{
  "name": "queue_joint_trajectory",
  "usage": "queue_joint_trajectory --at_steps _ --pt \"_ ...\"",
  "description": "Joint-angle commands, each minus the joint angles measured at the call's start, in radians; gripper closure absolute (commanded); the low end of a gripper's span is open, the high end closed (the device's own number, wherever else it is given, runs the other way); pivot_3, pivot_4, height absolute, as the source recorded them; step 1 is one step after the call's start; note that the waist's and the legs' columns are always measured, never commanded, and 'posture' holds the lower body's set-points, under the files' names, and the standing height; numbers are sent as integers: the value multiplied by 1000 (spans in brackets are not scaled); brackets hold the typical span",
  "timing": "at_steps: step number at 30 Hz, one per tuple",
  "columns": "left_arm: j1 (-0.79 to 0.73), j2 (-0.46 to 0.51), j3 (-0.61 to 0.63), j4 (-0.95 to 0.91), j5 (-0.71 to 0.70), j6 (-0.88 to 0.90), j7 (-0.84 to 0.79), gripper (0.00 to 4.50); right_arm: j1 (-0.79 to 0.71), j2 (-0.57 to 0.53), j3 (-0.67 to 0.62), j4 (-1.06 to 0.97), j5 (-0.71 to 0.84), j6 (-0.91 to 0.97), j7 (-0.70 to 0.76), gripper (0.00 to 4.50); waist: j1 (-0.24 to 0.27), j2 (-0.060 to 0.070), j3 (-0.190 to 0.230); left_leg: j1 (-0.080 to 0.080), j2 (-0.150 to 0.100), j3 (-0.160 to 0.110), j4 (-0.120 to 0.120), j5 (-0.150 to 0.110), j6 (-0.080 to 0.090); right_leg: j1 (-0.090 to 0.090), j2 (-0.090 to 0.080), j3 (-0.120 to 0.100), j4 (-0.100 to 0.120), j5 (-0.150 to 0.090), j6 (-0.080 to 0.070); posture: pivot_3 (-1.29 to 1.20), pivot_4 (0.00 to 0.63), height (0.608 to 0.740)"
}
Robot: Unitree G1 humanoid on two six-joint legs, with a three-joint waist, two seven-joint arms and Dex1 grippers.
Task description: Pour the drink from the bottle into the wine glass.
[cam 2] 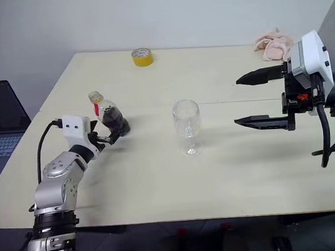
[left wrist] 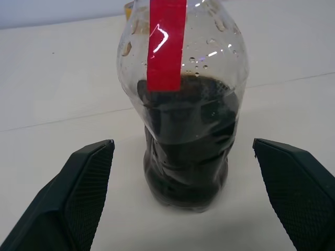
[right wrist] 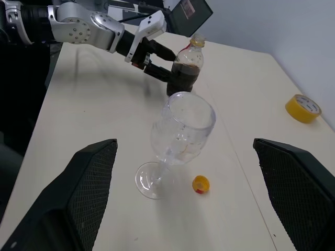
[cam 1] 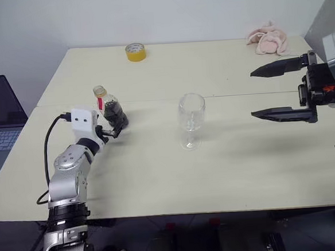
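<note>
Clear plastic bottle: upright on worktop, uncapped, between left claw fingers, ungripped.
Left claw: wide open.
Right claw: wide open, empty.
Wine glass: upright.

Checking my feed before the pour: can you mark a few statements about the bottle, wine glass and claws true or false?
1. The left claw is open, one finger on each side of the bottle. True.
2. The wine glass already holds dark drink. False: it is empty; the drink is in the bottle.
3. The bottle has no cap on. True: a yellow cap lies on the table by the glass foot.
4. The right claw is shut on the glass stem. False: it is open, off to the glass's side.
5. The yellow tape roll sits beside the glass. False: it is near the far edge.
</note>
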Motion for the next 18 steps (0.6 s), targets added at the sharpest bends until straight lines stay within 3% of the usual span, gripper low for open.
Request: queue_joint_trajectory --at_steps 1,16,18 --pt "-44 -4 -9 30 22 -44 14 0 -16 -4 -18 -22 -5 -11 -10 51 0 0 0 0 0 0 0 0 0 0 0 0 0 0 0 0 150 740" --pt "-135 -30 -42 197 47 -149 -10 0 19 1 -4 -54 -43 -3 -49 51 -1 0 0 -1 0 0 0 0 0 -1 0 0 1 0 0 0 150 740" --pt "-141 -30 -41 209 51 -164 -3 390 21 5 2 -58 -45 -3 -56 0 -1 0 0 -1 0 0 1 0 0 -1 0 0 1 0 0 0 150 740"
